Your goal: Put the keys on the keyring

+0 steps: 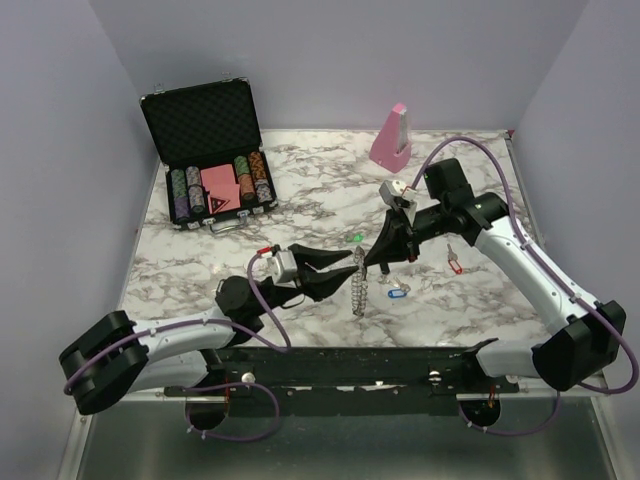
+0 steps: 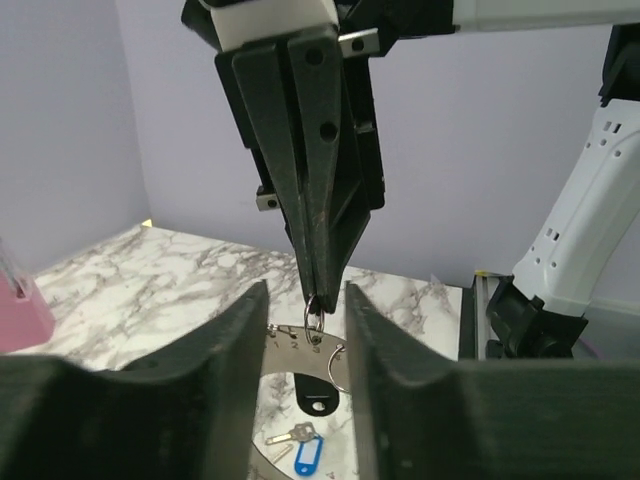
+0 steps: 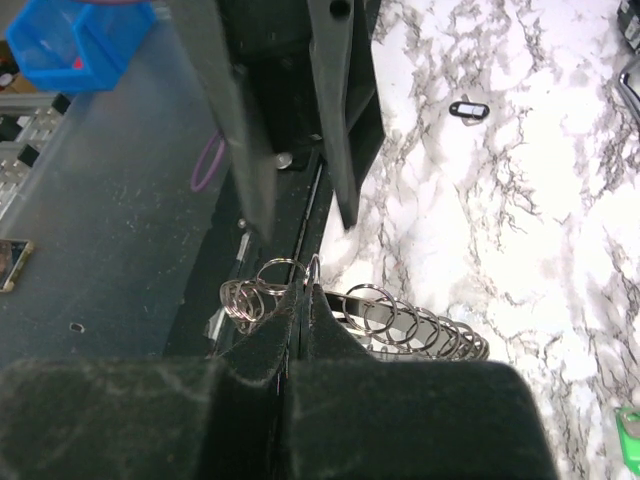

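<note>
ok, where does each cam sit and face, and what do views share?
Top external: above and behind the bases, looking down on the marble table; both arms show.
Left wrist: on the left arm, looking along its own spread fingers at the right gripper.
Right wrist: on the right arm, looking down past its shut fingers towards the left gripper.
Shared: all three show the large grey metal keyring with its many small split rings, pinched by the right gripper.

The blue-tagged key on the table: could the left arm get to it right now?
Probably not directly. The blue-tagged key lies beyond the keyring, which stands upright between the open jaws of the left arm, pinched at its top by the right arm, blocking the way.
</note>
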Action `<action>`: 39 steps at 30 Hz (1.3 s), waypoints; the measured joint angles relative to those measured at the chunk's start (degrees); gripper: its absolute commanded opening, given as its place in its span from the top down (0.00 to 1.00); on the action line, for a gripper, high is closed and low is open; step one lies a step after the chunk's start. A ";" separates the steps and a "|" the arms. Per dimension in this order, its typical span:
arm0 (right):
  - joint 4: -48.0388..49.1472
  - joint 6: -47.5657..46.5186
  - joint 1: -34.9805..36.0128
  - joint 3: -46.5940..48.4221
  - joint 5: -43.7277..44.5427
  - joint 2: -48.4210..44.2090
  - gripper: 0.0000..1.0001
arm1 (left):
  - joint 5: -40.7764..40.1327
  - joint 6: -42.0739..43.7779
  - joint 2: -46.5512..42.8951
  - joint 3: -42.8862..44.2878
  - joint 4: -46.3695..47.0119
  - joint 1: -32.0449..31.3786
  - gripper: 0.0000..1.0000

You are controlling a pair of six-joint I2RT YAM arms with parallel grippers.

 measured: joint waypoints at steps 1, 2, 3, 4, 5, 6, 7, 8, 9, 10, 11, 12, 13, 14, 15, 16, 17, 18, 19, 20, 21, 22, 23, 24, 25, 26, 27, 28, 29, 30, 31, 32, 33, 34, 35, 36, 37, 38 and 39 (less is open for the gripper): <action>-0.92 -0.66 0.00 0.35 0.55 0.09 1.00 | 0.02 0.13 -1.29 0.00 -0.59 0.09 0.47; -1.79 -1.38 0.00 0.66 1.09 0.24 1.00 | 0.07 0.59 -2.80 0.00 -1.68 0.26 0.45; -2.75 -2.08 0.00 1.03 1.70 0.46 1.00 | 0.15 1.09 -4.35 0.00 -3.17 0.33 0.43; -3.78 -2.78 0.00 1.44 2.36 0.72 1.00 | 0.28 1.99 -7.02 0.00 -5.92 0.52 0.42; -4.79 -3.58 -0.02 1.90 3.08 1.03 1.00 | 0.66 3.26 -9.18 0.11 -9.27 0.74 0.41; -6.01 -4.44 0.00 2.47 3.93 1.38 1.00 | 0.90 3.91 -11.26 0.33 -11.34 0.83 0.40; -7.28 -5.29 0.00 3.15 4.83 1.73 1.00 | 1.42 5.22 -13.09 0.96 -14.60 1.01 0.39; -8.63 -6.34 0.00 3.96 5.75 2.14 1.00 | 2.03 6.67 -14.80 2.23 -19.26 1.16 0.38; -10.21 -7.41 0.00 5.03 6.75 2.64 1.00 | 2.60 8.44 -16.02 3.87 -23.80 1.25 0.38; -11.61 -8.39 0.00 6.10 7.67 3.19 1.00 | 3.43 11.39 -16.94 6.47 -30.62 1.33 0.37; -12.81 -9.29 0.02 7.10 8.46 3.72 1.00 | 3.65 11.67 -17.27 7.93 -32.89 1.38 0.37; -13.97 -10.14 0.09 8.00 9.18 4.22 1.00 | 4.09 13.99 -17.59 10.05 -37.48 1.38 0.37; -14.49 -10.64 0.13 8.33 9.68 4.42 1.00 | 4.33 15.47 -17.73 11.43 -40.72 1.40 0.37; -15.19 -11.04 0.13 8.52 10.21 4.52 1.00 | 4.66 16.81 -17.70 12.66 -43.54 1.42 0.36; -15.78 -11.41 0.20 8.59 10.75 4.59 1.00 | 4.81 18.01 -17.57 13.60 -46.21 1.42 0.36; -16.41 -11.69 0.24 8.61 11.26 4.61 1.00 | 4.98 18.93 -17.31 14.49 -48.37 1.42 0.36; -16.90 -11.98 0.28 8.61 11.72 4.63 1.00 | 5.07 20.20 -16.74 15.54 -50.86 1.42 0.36; -17.22 -12.13 0.33 8.63 12.17 4.66 1.00 | 5.16 21.31 -16.02 16.52 -52.87 1.42 0.36; -17.44 -12.28 0.37 8.63 12.52 4.66 1.00 | 5.18 21.92 -14.99 17.53 -54.73 1.42 0.37; -17.68 -12.39 0.37 8.63 12.79 4.66 1.00 | 5.20 22.67 -14.12 18.34 -56.11 1.42 0.38; -17.92 -12.46 0.37 8.63 13.07 4.66 1.00 | 5.20 23.28 -13.18 19.12 -57.44 1.42 0.38; -17.99 -12.48 0.37 8.63 13.20 4.66 1.00 | 5.20 23.56 -12.24 19.85 -58.55 1.42 0.39; -18.08 -12.48 0.37 8.63 13.38 4.66 1.00 | 5.22 24.06 -11.08 20.90 -60.15 1.42 0.41; -18.12 -12.48 0.37 8.63 13.62 4.66 1.00 | 5.22 24.28 -10.12 21.66 -60.89 1.42 0.43; -18.12 -12.48 0.37 8.63 13.77 4.66 1.00 | 5.22 24.39 -9.27 22.43 -61.90 1.42 0.44; -18.14 -12.48 0.37 8.63 13.88 4.66 1.00 | 5.25 24.48 -8.61 23.10 -62.51 1.42 0.46; -18.14 -12.48 0.37 8.63 13.94 4.66 1.00 | 5.33 24.52 -8.04 23.69 -63.17 1.42 0.47; -18.14 -12.48 0.37 8.63 13.99 4.66 1.00 | 5.44 24.52 -7.48 24.26 -63.56 1.42 0.49; -18.12 -12.48 0.37 8.63 13.99 4.66 1.00 | 5.70 24.52 -6.97 24.83 -63.84 1.42 0.51; -18.12 -12.48 0.37 8.63 13.99 4.66 1.00 | 6.01 24.52 -6.54 25.31 -63.98 1.42 0.53; -18.12 -12.48 0.37 8.63 13.99 4.66 1.00 | 6.32 24.48 -6.16 25.75 -64.08 1.42 0.55; -18.12 -12.48 0.37 8.63 13.99 4.66 1.00 | 6.54 24.46 -5.81 26.12 -64.13 1.42 0.58; -18.12 -12.46 0.37 8.63 13.99 4.66 1.00 | 6.82 24.39 -5.55 26.43 -64.24 1.42 0.59; -18.12 -12.48 0.37 8.63 13.99 4.66 1.00 | 7.26 24.28 -5.14 26.84 -64.41 1.42 0.60; -18.12 -12.46 0.37 8.63 13.99 4.66 1.00 | 7.69 24.17 -4.81 27.17 -64.43 1.42 0.61; -18.12 -12.46 0.37 8.63 13.99 4.66 1.00 | 8.26 24.04 -4.28 27.54 -64.50 1.42 0.62; -18.12 -12.46 0.37 8.63 13.99 4.66 0.99 | 8.68 23.96 -3.89 27.76 -64.48 1.42 0.62; -18.12 -12.46 0.37 8.63 13.99 4.66 1.00 | 9.05 23.85 -3.58 27.87 -64.50 1.42 0.62; -18.12 -12.46 0.37 8.63 13.99 4.66 1.00 | 9.33 23.78 -3.28 27.93 -64.57 1.40 0.62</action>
